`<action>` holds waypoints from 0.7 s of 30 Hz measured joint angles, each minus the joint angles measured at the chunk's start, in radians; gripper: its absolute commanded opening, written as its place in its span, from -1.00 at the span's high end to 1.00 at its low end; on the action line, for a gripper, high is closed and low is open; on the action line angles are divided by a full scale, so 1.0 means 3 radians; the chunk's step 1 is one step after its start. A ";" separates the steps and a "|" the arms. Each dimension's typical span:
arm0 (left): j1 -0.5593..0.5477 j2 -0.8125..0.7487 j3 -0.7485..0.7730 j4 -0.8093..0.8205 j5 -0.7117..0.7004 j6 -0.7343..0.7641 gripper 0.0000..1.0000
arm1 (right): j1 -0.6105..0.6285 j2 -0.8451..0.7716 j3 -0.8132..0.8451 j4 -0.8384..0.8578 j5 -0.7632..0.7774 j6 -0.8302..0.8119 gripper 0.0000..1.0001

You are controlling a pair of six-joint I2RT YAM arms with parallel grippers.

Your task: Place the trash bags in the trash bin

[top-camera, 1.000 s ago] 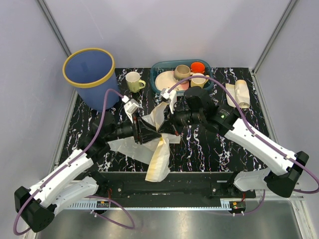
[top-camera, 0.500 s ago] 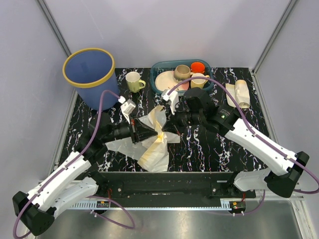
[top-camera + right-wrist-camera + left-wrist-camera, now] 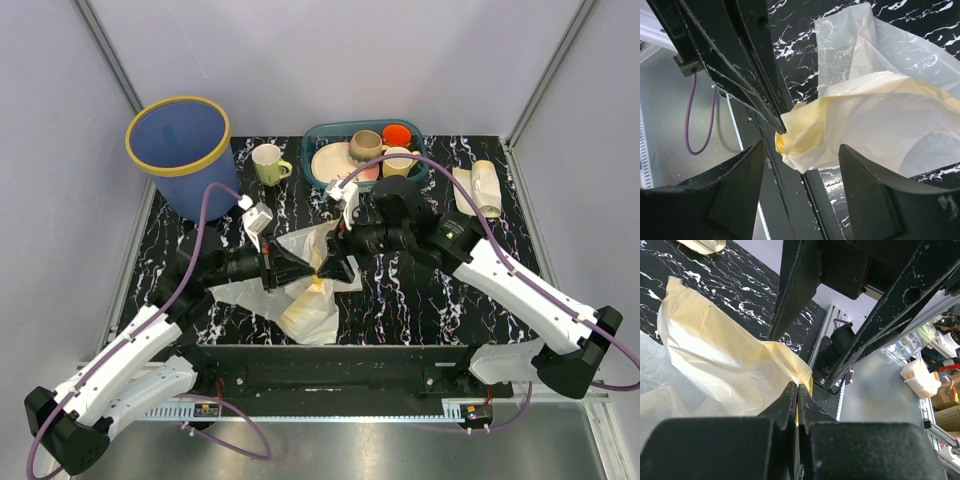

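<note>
Nearest the bases: large sack (image 3: 312, 305) lies crumpled mid-table (image 3: 430, 300). Its cream folds reach toward the near edge, and a clearer flap spreads left under the left arm. One corner is raised off the surface.

Left gripper (image 3: 303, 268): clenched on that raised corner. The left wrist view shows its pads (image 3: 790, 397) pressed flat together with a sliver of film between them.

Right gripper (image 3: 338, 265): tip to tip with the left, jaws apart, grasping nothing. In its own wrist view the fingers (image 3: 740, 185) stand either side of the bunched film and seem clear of it.

Farther back: trash bin (image 3: 180, 150) upright at the far-left corner, mouth open, nothing visible inside. Small bundle (image 3: 478, 187) lies by the far-right edge, well apart from both grippers.

Judgement: the bin lies far-left of the pinch, on the left arm's side, so the holding arm is also the nearer one. The sack's long axis runs from the pinch toward the near edge, so most of the film would trail the carry. It likely needs a high lift to clear the yellow rim. The bundle falls to the right arm
</note>
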 measured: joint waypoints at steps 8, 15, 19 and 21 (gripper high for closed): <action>0.0001 0.0014 -0.0003 0.0052 0.0052 0.0024 1.00 | -0.0003 0.0189 0.0008 0.0070 -0.0127 0.0150 0.03; 0.0019 -0.0037 -0.0019 0.0088 0.0045 0.0058 1.00 | -0.0017 0.0214 0.0008 0.0127 -0.0409 0.0174 1.00; 0.0025 -0.0090 -0.0039 0.0064 0.0038 0.0086 1.00 | -0.0095 0.0214 0.0008 0.0085 -0.0429 0.0134 1.00; 0.0033 -0.0128 -0.0039 0.0008 0.0033 0.0113 1.00 | -0.0154 0.0201 0.0008 0.0018 -0.0383 0.0085 1.00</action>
